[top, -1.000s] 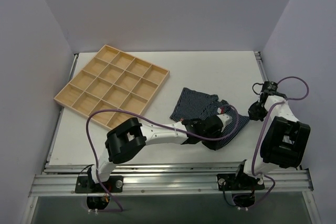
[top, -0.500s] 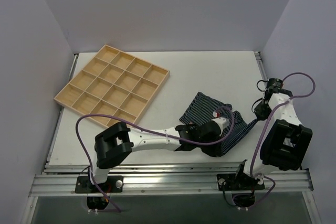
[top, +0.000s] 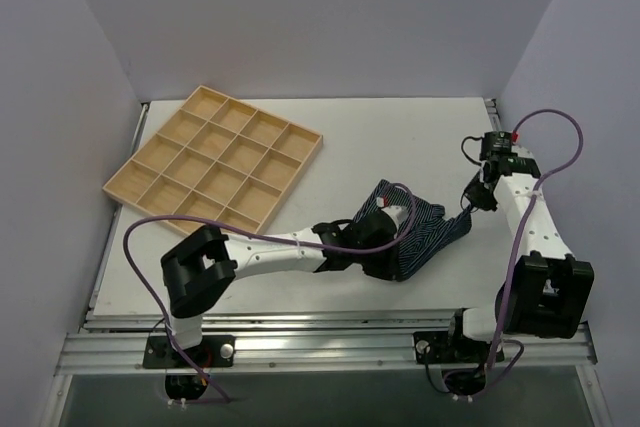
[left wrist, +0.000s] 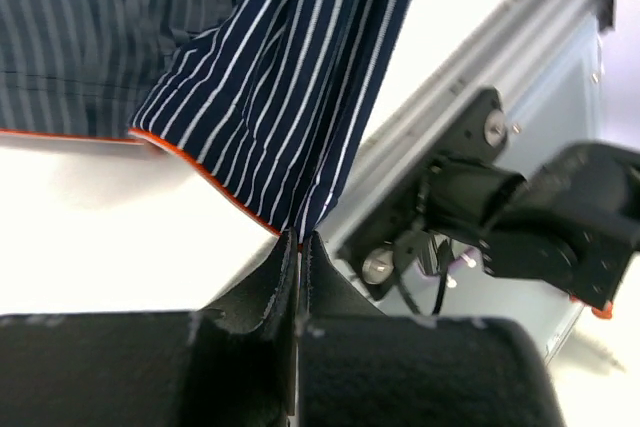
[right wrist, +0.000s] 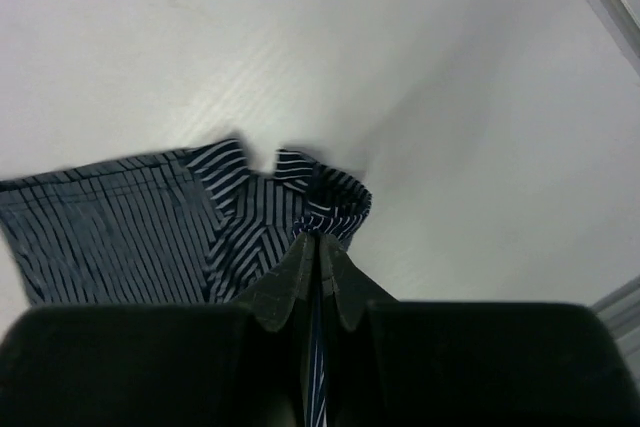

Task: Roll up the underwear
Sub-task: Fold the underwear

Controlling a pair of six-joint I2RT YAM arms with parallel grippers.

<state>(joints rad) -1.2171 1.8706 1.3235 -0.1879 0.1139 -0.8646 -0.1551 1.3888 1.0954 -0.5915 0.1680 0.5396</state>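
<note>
Though half-hidden, underwear [top: 430,233] seemingly narrower now

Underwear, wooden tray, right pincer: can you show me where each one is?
underwear [top: 428,235], top view, on the middle of its striped cloth.
wooden tray [top: 245,150], top view, on a bare inner cell.
right pincer [right wrist: 318,239], right wrist view, between its fingertips, pinching the cloth.

Navy white-striped underwear [top: 425,232], bunched, orange-edged, right of table centre

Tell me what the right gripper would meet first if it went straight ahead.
The underwear that the right gripper pinches, bunched just past its tips; then probably the table, depth unclear.
</note>
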